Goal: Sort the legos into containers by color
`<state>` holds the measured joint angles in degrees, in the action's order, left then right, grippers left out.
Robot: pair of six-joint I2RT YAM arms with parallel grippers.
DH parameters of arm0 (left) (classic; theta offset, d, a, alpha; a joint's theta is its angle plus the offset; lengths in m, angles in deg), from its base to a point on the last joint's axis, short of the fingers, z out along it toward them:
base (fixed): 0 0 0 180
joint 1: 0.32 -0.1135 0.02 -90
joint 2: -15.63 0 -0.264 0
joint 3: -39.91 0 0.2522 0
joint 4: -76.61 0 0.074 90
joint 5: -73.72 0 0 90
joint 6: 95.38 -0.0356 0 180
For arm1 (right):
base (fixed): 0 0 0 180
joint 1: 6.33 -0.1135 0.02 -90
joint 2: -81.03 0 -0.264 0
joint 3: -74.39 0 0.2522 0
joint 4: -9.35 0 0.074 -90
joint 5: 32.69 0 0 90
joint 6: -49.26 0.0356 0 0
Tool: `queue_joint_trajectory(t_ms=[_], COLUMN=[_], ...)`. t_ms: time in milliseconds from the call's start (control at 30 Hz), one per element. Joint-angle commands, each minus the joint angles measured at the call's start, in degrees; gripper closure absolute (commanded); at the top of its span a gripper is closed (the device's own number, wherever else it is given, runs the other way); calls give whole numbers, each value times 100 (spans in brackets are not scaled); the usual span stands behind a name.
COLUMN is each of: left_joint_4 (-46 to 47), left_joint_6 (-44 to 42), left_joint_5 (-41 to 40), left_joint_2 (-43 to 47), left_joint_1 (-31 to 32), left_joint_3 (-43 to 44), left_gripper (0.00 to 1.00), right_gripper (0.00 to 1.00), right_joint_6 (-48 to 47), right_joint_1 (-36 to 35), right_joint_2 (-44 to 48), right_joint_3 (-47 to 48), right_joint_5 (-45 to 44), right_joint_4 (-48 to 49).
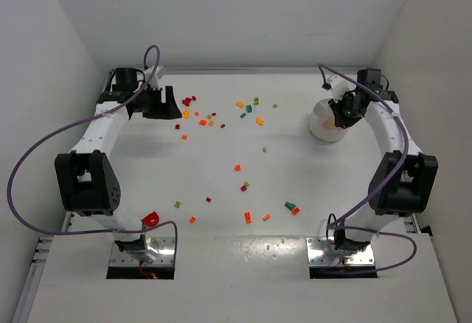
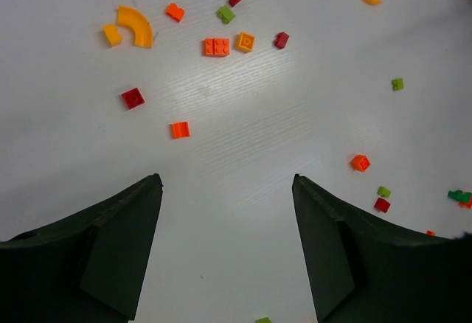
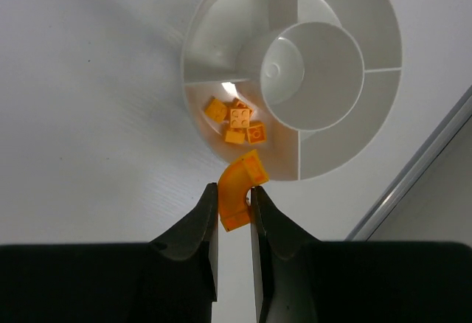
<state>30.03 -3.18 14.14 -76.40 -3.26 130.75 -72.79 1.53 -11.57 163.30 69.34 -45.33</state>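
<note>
Right gripper [image 3: 234, 196] around curved orange lego [image 3: 245, 173]

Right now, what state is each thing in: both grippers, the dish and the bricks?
Left gripper: open, holding nothing, above the table.
Right gripper: shut on the curved orange brick.
Curved orange brick: pinched, at the dish's rim.
Dish: upright, one section holds a few orange bricks.
Loose bricks: scattered on the table, unsorted.

white desk [image 1: 147, 183] carries loose legos [image 1: 237, 167] in red, orange, yellow and green, scattered from its centre toward 11 and 6 o'clock; the round white dish [image 1: 321, 131] sits at 2 o'clock.
</note>
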Motion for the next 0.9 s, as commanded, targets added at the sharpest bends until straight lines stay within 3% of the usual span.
queue_joint_trajectory(t_ms=[0, 567, 867], left_joint_4=[135, 135, 135], left_joint_6=[9, 9, 9], left_joint_5=[35, -71, -71], left_joint_2=[229, 71, 18], left_joint_1=[39, 39, 39], left_joint_3=[-53, -53, 0], left_gripper=[23, 16, 15], right_gripper=[94, 90, 74], right_joint_6=[-565, -1602, -1655], right_joint_1=[40, 93, 93], right_joint_2=[-258, -900, -900], right_joint_3=[482, 1001, 948], right_joint_5=[194, 274, 168], right_joint_4=[-90, -461, -346])
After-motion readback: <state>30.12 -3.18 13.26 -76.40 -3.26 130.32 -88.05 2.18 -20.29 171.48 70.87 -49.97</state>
